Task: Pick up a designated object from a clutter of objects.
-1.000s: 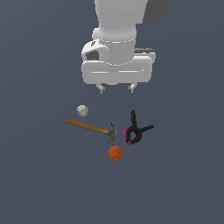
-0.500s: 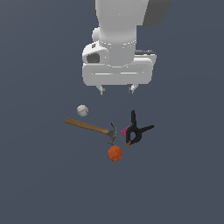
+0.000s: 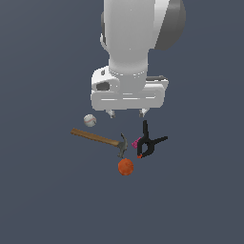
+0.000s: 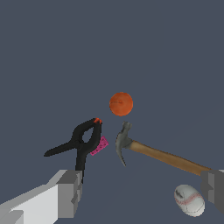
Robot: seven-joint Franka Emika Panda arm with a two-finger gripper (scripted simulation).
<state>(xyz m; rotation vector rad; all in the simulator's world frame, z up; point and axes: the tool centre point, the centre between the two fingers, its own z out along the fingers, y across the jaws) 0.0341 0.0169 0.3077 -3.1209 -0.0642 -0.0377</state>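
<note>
The gripper (image 3: 127, 114) is open wide and holds nothing. The orange-red ball (image 3: 126, 167) sits just beside the hammer (image 3: 99, 139) head, near the black clamp (image 3: 148, 141). The fingers might bump the hammer head and knock the ball away.

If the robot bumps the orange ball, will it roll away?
Probably: the orange ball is round and sits free on flat floor. The hammer head close beside it might block one side. Its slightly rough skin may help the open gripper hold.
</note>
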